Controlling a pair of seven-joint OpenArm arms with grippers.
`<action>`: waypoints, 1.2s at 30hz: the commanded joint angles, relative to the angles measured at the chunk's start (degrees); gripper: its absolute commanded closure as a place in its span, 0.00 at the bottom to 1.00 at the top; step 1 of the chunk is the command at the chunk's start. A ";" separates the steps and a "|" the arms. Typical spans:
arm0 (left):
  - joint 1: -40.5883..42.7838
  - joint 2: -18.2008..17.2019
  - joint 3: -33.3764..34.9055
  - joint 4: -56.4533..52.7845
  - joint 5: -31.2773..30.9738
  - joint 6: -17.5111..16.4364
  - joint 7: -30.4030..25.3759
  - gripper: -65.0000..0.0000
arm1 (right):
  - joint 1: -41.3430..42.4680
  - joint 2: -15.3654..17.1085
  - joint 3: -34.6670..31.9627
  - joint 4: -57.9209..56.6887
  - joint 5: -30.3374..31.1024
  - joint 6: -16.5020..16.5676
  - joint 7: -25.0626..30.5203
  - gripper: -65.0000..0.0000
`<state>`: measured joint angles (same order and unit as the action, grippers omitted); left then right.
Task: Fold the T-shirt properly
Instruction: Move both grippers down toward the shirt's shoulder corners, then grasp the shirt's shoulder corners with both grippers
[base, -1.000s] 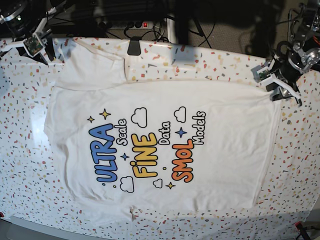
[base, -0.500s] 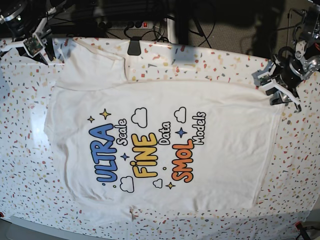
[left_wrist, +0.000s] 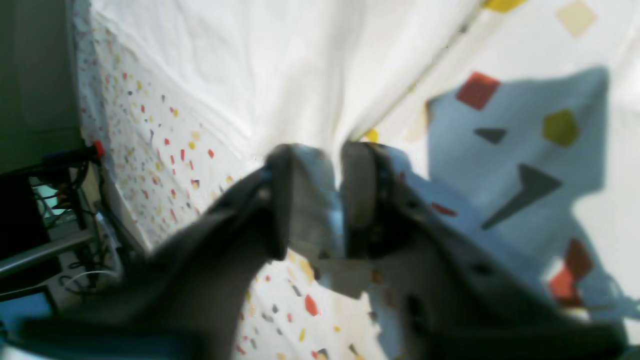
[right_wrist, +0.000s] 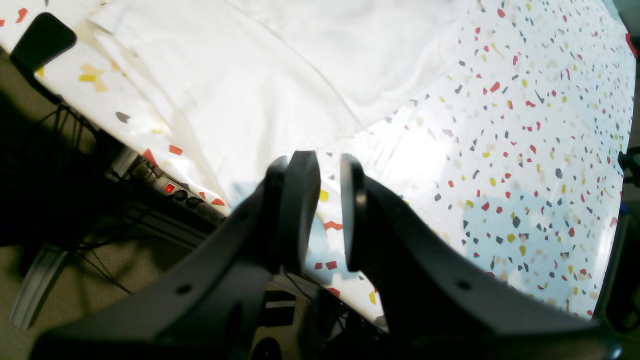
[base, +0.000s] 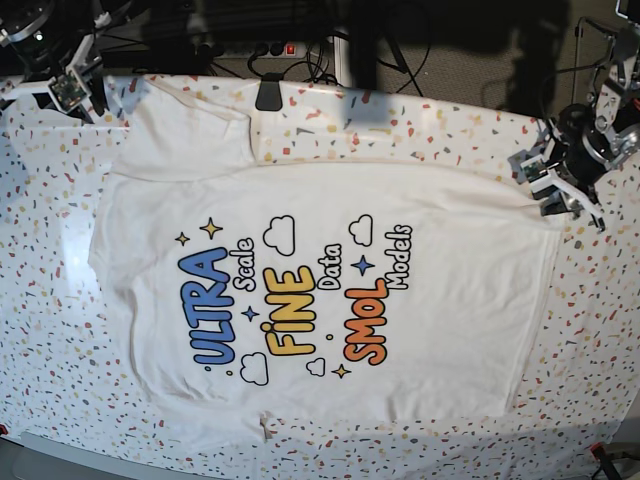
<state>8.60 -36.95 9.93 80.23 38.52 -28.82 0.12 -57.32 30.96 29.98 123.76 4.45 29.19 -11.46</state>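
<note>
Closing on the T-shirt (base: 330, 300) hem at 3 o'clock on the speckled surface (base: 50, 300).
Our left pincer (left_wrist: 327, 155) has its 2 pads closing on a bunched fold of the shirt's white cloth at that corner. Our right pincer (right_wrist: 330, 200), at 10 o'clock beside the sleeve, holds nothing, a narrow gap between its pads. The shirt lies flat, print up.

Bright overhead light, hard shadows; left wrist view blurred.
</note>
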 joint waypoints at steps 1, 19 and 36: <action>-0.07 -0.85 -0.11 -0.04 0.46 -0.81 1.73 0.88 | -0.48 0.46 0.50 0.90 0.00 -0.52 1.03 0.81; 3.15 -0.85 -0.11 0.39 -7.54 2.62 1.55 1.00 | -0.46 6.12 -4.31 0.87 -24.55 -1.55 0.35 0.81; 3.13 -0.85 -0.11 0.44 -11.19 2.64 1.97 1.00 | 14.10 14.47 -27.36 -12.39 -40.87 -6.71 -6.84 0.55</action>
<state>11.73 -37.10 9.87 80.31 27.33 -25.28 1.87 -43.09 44.56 2.11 110.54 -36.01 23.31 -18.28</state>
